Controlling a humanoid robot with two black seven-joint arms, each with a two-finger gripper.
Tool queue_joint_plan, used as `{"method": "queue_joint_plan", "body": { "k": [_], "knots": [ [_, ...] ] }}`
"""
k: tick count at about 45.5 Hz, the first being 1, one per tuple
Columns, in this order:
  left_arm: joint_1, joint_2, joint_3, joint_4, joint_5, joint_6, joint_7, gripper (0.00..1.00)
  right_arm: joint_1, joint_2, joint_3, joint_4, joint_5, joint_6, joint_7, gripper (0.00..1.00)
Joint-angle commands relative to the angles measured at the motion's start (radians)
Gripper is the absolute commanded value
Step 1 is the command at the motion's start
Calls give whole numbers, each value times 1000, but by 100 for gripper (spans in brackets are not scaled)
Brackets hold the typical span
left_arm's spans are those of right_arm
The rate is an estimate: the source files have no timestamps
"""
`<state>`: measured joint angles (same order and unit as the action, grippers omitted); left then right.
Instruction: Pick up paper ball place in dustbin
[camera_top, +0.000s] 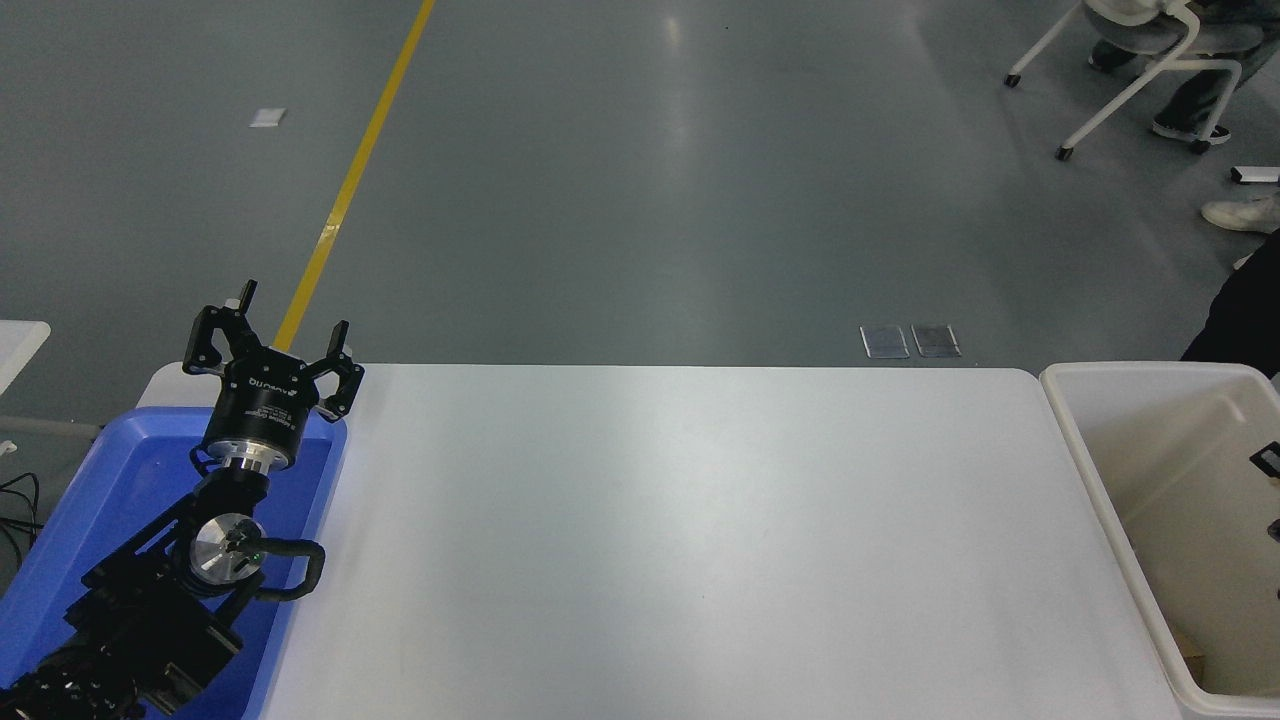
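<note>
Dustbin (1100, 480): cream tub at the counter's right end; a tan scrap shows low in its near corner, too little in view to call it the paper ball.
Paper ball: nowhere on the counter; not seen for certain.
Right end effector (1272, 490): only small dark bits at the right edge over the dustbin; whether its fingers are apart, I cannot tell.
Left end effector (285, 335): parked above the blue tray (90, 500), fingers spread apart, holding nothing.
Counter (680, 540): white, wide bare room between tray and dustbin.
Coming move: judged, the right arm is nearer the dustbin.
Far side: a dark sleeve (1240, 320) beyond the dustbin; chair (1150, 50) on the floor.
</note>
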<state>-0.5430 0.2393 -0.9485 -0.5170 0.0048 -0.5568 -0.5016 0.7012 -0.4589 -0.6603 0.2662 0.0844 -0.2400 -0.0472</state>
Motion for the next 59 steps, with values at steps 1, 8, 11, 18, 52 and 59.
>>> {"method": "queue_joint_plan", "body": {
  "k": [1,8,11,18,52,59],
  "knots": [
    [0,0,0,0,0,0,0,98,-54,57,57,-38,2,-27,0,0],
    [0,0,0,0,0,0,0,98,-52,57,73,-39,2,-28,0,58],
    [0,0,0,0,0,0,0,98,-52,55,73,-39,2,-28,0,74],
    [0,0,-1,0,0,0,0,98,-52,55,73,-36,2,-28,0,99],
    [-2,0,0,0,0,0,0,98,319,89,-117,42,-18,-9,1,100],
    [-2,0,0,0,0,0,0,98,446,105,-209,191,-18,-9,1,100]
  ]
}}
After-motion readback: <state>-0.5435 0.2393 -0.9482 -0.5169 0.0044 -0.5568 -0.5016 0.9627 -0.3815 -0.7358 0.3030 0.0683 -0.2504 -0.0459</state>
